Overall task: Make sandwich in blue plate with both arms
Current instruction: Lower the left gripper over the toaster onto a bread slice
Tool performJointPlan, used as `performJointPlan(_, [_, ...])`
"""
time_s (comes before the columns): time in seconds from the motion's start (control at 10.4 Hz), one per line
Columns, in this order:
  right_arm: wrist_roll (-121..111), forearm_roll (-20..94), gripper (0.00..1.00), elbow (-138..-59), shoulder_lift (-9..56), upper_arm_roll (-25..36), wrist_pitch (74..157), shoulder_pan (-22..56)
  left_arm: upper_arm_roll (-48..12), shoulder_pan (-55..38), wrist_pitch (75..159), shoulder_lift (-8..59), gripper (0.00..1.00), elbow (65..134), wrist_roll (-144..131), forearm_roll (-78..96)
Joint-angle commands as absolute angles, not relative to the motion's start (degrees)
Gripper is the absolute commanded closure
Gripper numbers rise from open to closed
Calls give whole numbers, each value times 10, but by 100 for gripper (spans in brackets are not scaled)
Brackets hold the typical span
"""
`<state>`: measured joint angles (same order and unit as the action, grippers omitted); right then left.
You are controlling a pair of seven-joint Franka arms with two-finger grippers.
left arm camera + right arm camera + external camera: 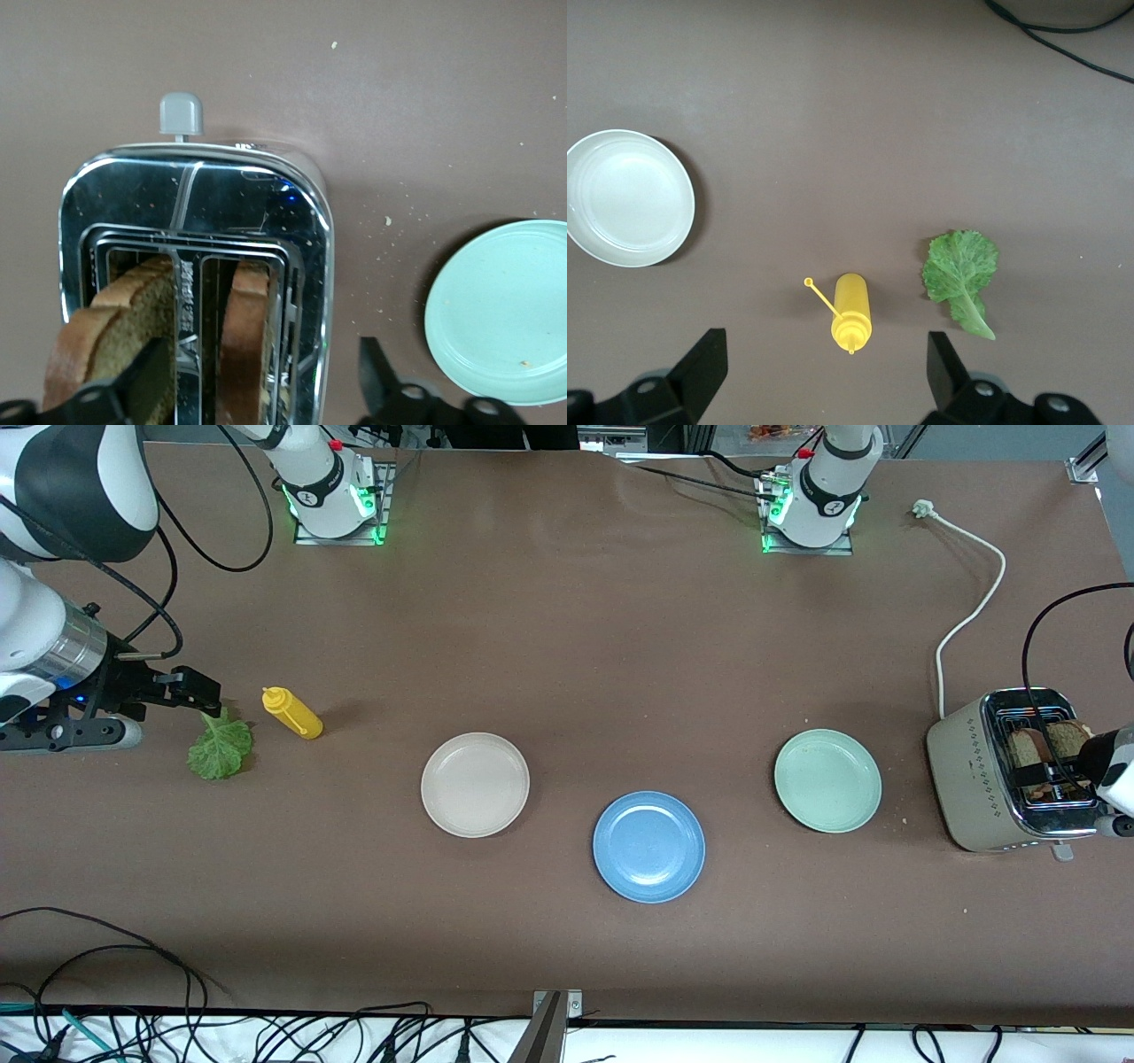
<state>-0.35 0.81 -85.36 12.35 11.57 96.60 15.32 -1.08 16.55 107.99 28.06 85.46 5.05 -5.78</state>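
- Brown table (pixel 567 646): blue plate (pixel 648 847) empty, nearest the front camera.
- Toaster (pixel 1010 775), left arm's end: two bread slices (pixel 133 341) upright in slots.
- Left gripper (pixel 257 376): fingers apart, straddling them; centre on one slice, lift straight up.
- Right gripper (pixel 824 372): fingers apart, over mustard bottle (pixel 292 712).
- Lettuce leaf (pixel 219 747): beside the bottle.

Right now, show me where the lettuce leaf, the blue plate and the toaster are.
lettuce leaf (pixel 219 751), front view, middle of the leaf.
blue plate (pixel 648 847), front view, bare centre.
toaster (pixel 966 779), front view, beige side wall.
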Motion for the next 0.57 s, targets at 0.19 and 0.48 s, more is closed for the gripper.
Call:
performJointPlan(0.19, [-4, 18, 0, -838, 128, 116, 952, 151, -16, 172, 1085, 289, 78, 844, 69, -70])
performJointPlan(0.48, [-4, 18, 0, -838, 128, 116, 952, 151, -16, 173, 1083, 287, 100, 844, 69, -70])
